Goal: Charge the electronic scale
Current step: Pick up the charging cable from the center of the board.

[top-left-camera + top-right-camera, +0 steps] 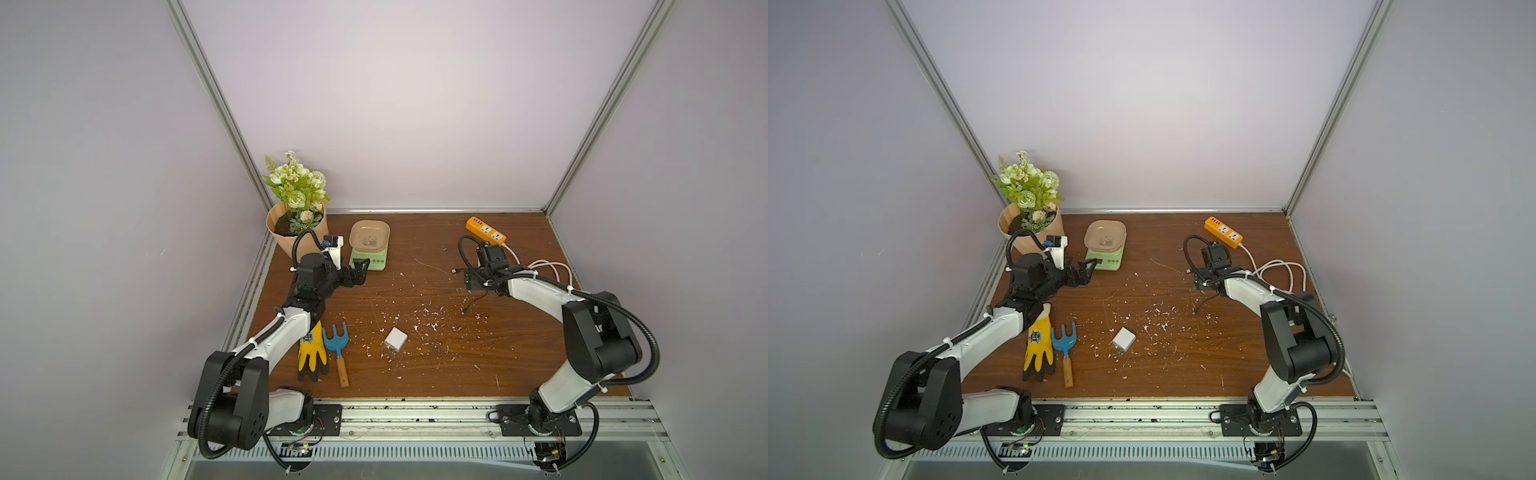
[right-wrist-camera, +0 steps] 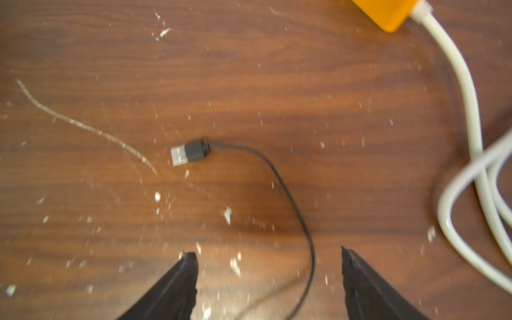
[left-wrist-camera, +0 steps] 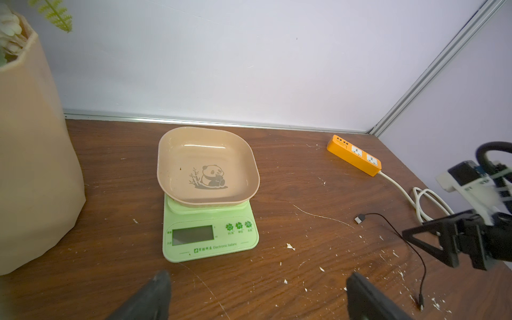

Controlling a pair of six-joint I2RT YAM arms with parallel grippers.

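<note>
Glossy pale-green electronic scale (image 3: 210,241) carries a beige rounded-square tray (image 3: 169,155). Left gripper (image 3: 257,279) gapes empty before it. Right gripper (image 2: 268,256) gapes empty over a thin black cable (image 2: 291,194).

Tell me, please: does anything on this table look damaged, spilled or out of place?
Yes. White flecks litter the middle of the wooden table, and a long pale scratch runs near the black USB cable, which lies loose with neither end plugged in. The electronic scale looks intact.

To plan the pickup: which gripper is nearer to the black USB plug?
Right. The right gripper hangs open close by the USB plug; the left gripper is across the table, facing the electronic scale.
</note>
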